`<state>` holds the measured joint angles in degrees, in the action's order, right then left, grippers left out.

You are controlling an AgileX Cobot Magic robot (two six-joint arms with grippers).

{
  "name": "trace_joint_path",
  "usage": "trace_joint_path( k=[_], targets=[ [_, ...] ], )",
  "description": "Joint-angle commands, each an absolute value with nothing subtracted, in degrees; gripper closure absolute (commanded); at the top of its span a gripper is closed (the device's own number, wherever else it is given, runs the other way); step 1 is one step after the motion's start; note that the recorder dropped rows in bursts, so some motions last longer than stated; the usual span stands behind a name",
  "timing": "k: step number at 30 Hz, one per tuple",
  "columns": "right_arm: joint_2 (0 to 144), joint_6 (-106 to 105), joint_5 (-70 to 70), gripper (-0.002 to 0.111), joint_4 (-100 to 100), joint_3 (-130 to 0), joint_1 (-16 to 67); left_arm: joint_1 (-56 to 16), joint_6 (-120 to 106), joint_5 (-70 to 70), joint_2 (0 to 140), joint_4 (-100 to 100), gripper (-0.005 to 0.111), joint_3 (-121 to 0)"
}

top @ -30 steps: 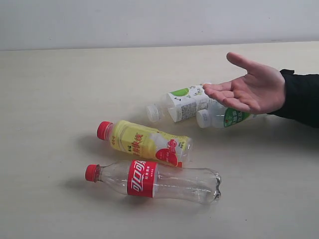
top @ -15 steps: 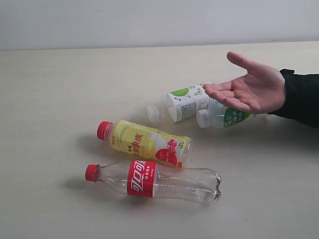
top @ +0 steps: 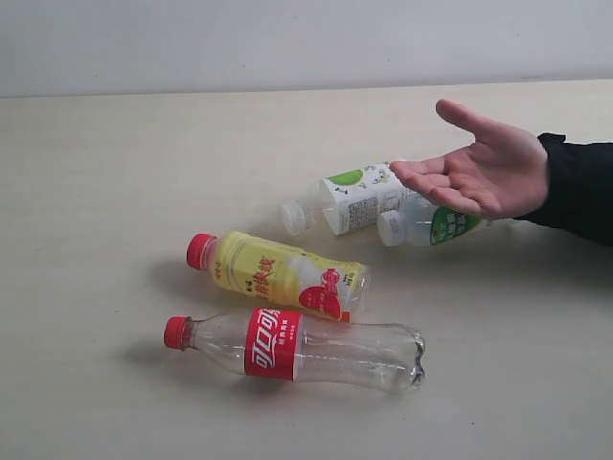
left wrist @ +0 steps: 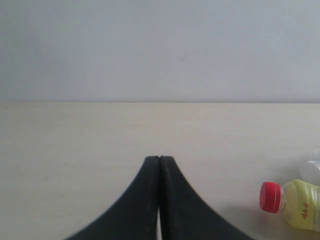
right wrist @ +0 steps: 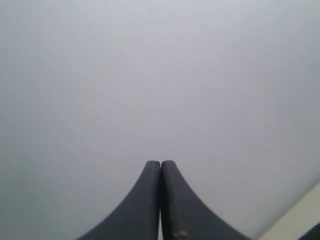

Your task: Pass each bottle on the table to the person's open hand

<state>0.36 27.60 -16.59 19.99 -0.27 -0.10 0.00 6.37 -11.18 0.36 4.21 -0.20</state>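
Several bottles lie on their sides on the pale table (top: 115,192). Nearest is a clear one with red label and cap (top: 297,347). Behind it lies the yellow bottle with a red cap (top: 278,275), also at the edge of the left wrist view as the yellow bottle (left wrist: 292,204). Further back are the white-labelled bottle (top: 350,199) and the green-labelled bottle (top: 431,226), partly under the person's open hand (top: 484,171), held palm up above them. Neither arm shows in the exterior view. My left gripper (left wrist: 159,159) is shut and empty over bare table. My right gripper (right wrist: 161,163) is shut, facing a plain grey wall.
A grey wall (top: 306,43) runs along the table's far edge. The person's black sleeve (top: 579,187) comes in from the right. A clear cap end of another bottle (left wrist: 312,170) shows beside the yellow one in the left wrist view.
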Motion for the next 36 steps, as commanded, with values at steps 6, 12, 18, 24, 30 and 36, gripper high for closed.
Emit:
trace_joint_path(
  k=[6, 12, 18, 24, 30, 36],
  targets=[
    [2.2, 30.1, -26.4, 0.108, 7.7, -7.7, -0.5, 0.0, 6.4, -11.4, 0.0, 4.4, 0.107, 0.0],
    [11.1, 30.1, -15.0, 0.108, -14.0, -25.9, -0.5, 0.0, 6.4, -11.4, 0.0, 4.4, 0.107, 0.0],
    [20.3, 29.4, 6.5, 0.108, -31.4, -42.8, -0.3, 0.0, 6.4, -11.4, 0.0, 4.4, 0.107, 0.0],
    [32.5, 16.1, 30.3, 0.108, -33.9, -52.6, -0.3, 0.0, 6.4, -11.4, 0.0, 4.4, 0.107, 0.0],
    [44.3, -5.6, 47.4, 0.108, -13.2, -59.4, 1.9, 0.0, 6.4, -11.4, 0.0, 4.4, 0.107, 0.0],
    [53.3, -20.2, 58.0, 0.108, 8.1, -60.9, 10.5, 0.0, 6.4, -11.4, 0.0, 4.4, 0.107, 0.0]
  ],
)
